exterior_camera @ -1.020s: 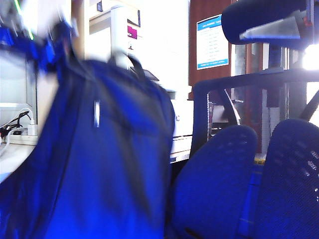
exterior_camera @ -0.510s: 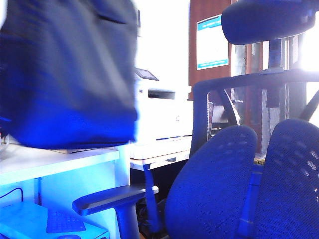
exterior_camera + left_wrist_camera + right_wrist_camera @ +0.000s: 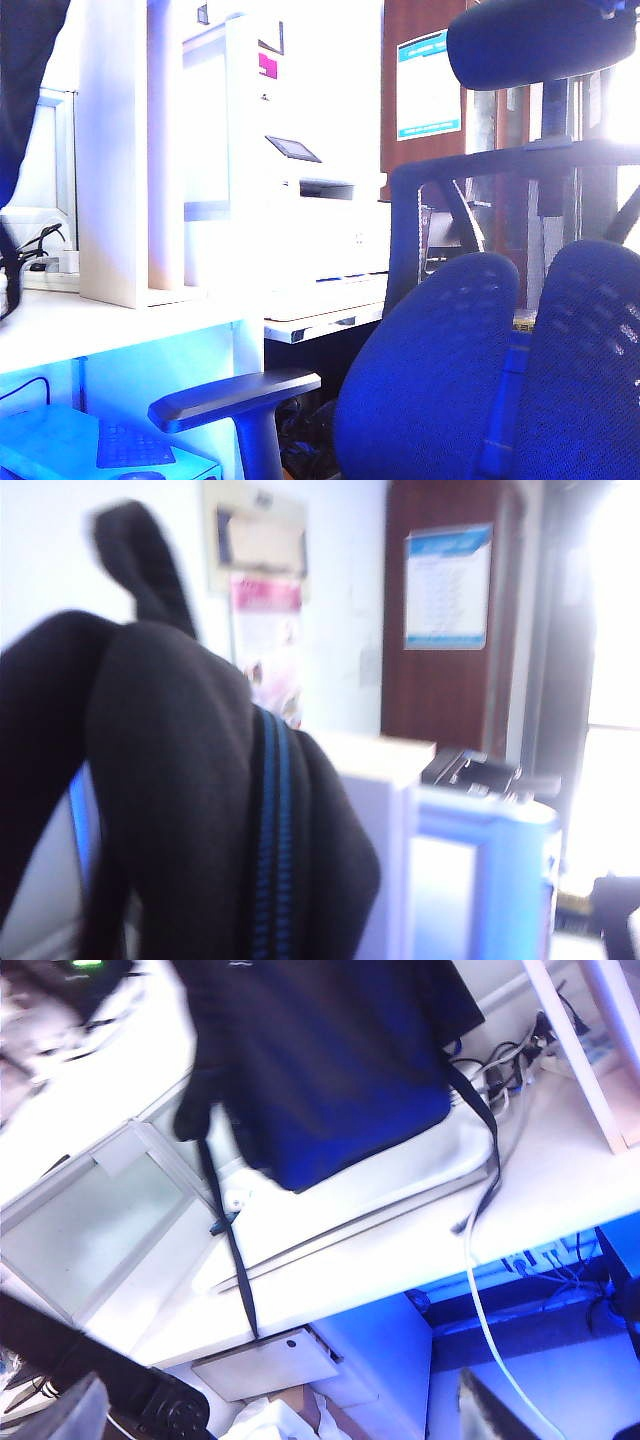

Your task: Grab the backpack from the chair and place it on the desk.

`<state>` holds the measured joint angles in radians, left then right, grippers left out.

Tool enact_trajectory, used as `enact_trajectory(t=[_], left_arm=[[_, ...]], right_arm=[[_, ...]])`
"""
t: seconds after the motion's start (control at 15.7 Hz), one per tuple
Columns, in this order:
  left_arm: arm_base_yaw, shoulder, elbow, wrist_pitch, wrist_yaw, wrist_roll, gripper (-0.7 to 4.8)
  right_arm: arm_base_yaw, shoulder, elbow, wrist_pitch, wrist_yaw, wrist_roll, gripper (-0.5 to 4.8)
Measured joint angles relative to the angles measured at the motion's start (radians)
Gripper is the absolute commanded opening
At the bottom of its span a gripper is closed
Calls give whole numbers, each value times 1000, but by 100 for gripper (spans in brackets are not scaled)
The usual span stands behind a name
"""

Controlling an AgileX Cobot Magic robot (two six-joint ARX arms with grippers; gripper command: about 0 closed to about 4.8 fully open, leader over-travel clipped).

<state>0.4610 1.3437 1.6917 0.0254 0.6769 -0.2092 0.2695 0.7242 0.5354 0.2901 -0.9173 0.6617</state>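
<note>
The backpack (image 3: 330,1050) hangs over the white bench (image 3: 560,1200), its lower end at or just above a pale flat slab lying on the bench top; whether it touches cannot be told from the right wrist view. Thin black straps (image 3: 225,1230) trail from it past the bench's front edge, and a white cable (image 3: 480,1290) drops down beside them. In the exterior view only a dark sliver of the backpack (image 3: 25,70) shows at the upper left corner, above the bench (image 3: 120,325), well apart from the chair (image 3: 480,360), whose mesh back pads, headrest and grey armrest fill the right and lower part of the picture. A white printer (image 3: 320,230) stands behind the chair. The left wrist view looks close over the bag's dark fabric (image 3: 180,780) and blue zip line, blurred. The left pincer itself is hidden behind the fabric; it is closed, and what it grips cannot be made out. The right pincer is spread fully wide, holding nothing, only blurred finger edges (image 3: 75,1410) showing low in its own view.
</note>
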Motion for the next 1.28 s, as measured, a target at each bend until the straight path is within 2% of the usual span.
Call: enact_trajectory(t=[0.06,0.19,0.26,0.45,0.57,0.64,0.77,0.83,1.02,1.15,1.28], left_arm=[[-1,64,25,0,0,31,-6],[65,167,27,-35,-6,57,-6],[101,209,27,-74,-42,73,-6],[214,244,31,-66,-118,94,-3],[290,270,31,-98,-217,96,13],[309,269,31,-122,-251,97,101],[354,266,36,-137,-299,102,134],[361,264,39,-143,-301,104,169],[361,259,48,-111,-344,201,257],[363,260,51,-102,-382,241,374],[362,266,50,-139,-481,301,447]], right_arm=[[2,1,10,2,0,0,479],[1,5,26,5,-1,20,479],[2,20,47,6,-4,23,479],[2,68,82,8,-2,24,479],[2,93,93,5,-3,35,479],[5,100,93,4,-3,40,479],[34,121,96,2,-3,43,479],[36,126,101,2,-2,44,479],[52,132,103,0,-3,45,479],[51,137,103,-1,-3,45,479],[51,137,103,-4,-19,45,479]])
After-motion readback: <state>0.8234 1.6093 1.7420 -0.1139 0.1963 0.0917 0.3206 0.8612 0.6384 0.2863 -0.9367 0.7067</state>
